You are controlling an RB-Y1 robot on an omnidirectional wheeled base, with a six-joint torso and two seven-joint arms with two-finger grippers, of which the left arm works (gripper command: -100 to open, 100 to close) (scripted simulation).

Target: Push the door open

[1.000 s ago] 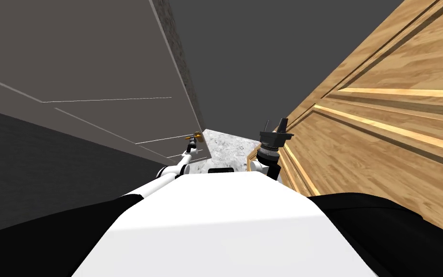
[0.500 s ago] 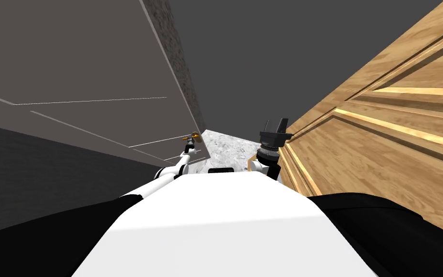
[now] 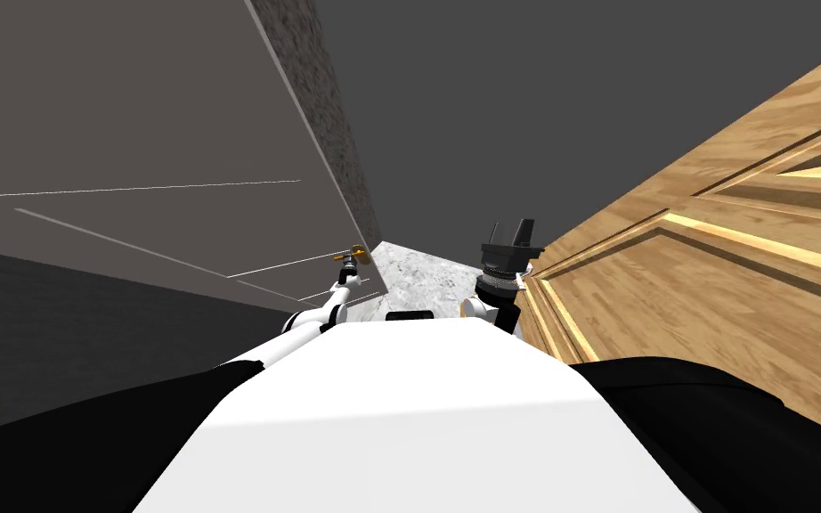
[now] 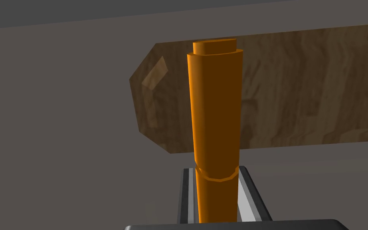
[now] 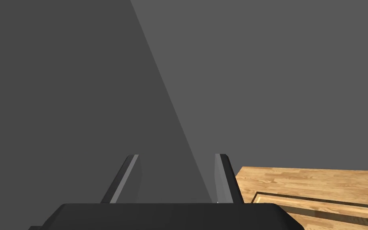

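A grey panelled door (image 3: pixel 177 134) stands at my left, its free edge pointing ahead. Near that edge sits its orange lever handle (image 3: pixel 360 256). My left gripper (image 3: pixel 353 260) reaches out to it. In the left wrist view the orange handle (image 4: pixel 216 119) runs up from between the fingers, and the left gripper (image 4: pixel 215 171) is shut on its sides. Behind the handle lie a grey surface and a dim brown wooden shape (image 4: pixel 299 92). My right gripper (image 3: pixel 508 233) is raised in front of my chest, open (image 5: pixel 177 156), with nothing between its fingers.
A large wooden panelled surface (image 3: pixel 711 285) runs close along my right side, right beside the right gripper; its edge also appears by that hand (image 5: pixel 319 187). A strip of pale marbled floor (image 3: pixel 426 276) lies between it and the grey door. A dark grey wall stands beyond.
The grey door's edge and its handle have shifted slightly left with my left gripper still on the handle. The wooden surface has slid right and lower in view. The right arm looks unchanged.
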